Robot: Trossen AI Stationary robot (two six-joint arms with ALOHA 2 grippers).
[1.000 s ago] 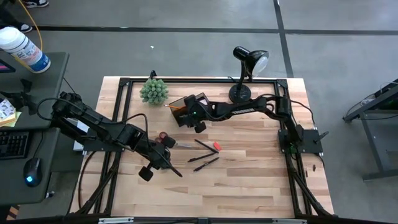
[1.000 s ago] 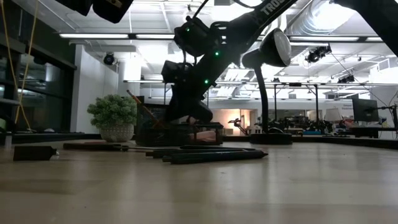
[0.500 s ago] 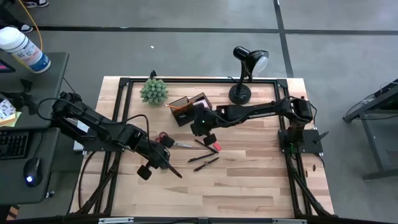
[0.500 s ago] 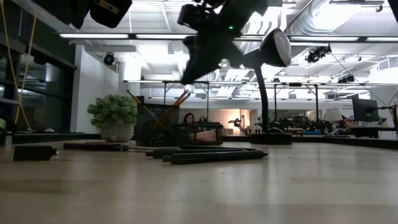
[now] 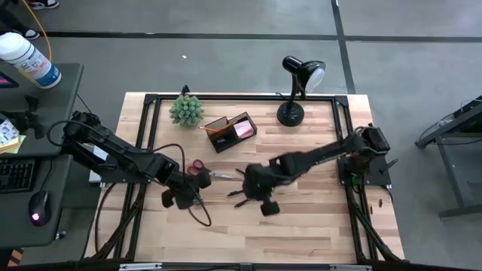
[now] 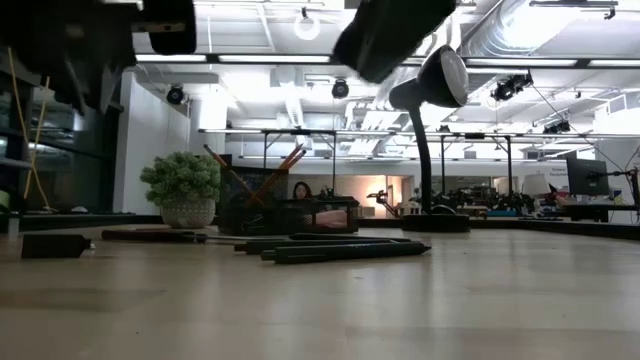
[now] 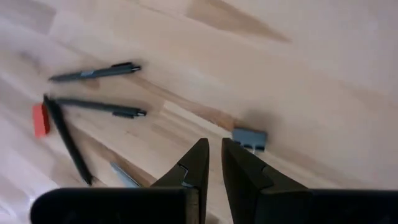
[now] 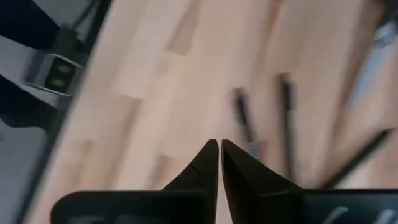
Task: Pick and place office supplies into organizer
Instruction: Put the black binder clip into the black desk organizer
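Right gripper [image 5: 258,194] over the middle of the desk [image 5: 316,226], above the loose pens [image 5: 248,197]; jaws clenched, nothing between them in its wrist view. Three pens [image 8: 286,124] lie on the wood ahead of that gripper.

Left gripper [image 5: 187,197] well above the near-left part of the desk, just beside the red-handled scissors [image 5: 202,170]; jaws nearly closed with a thin gap, grasping nothing. Its wrist view shows three black pens [image 7: 96,73], a small red eraser [image 7: 41,119] and a small grey clip [image 7: 250,138] lying apart on the wood.

Organizer [image 5: 230,131] at the far side of the desk, between the green plant [image 5: 186,110] and the lamp [image 5: 297,90]; orange pencils [image 5: 213,132] and a pink pad [image 5: 242,129] sit inside it.
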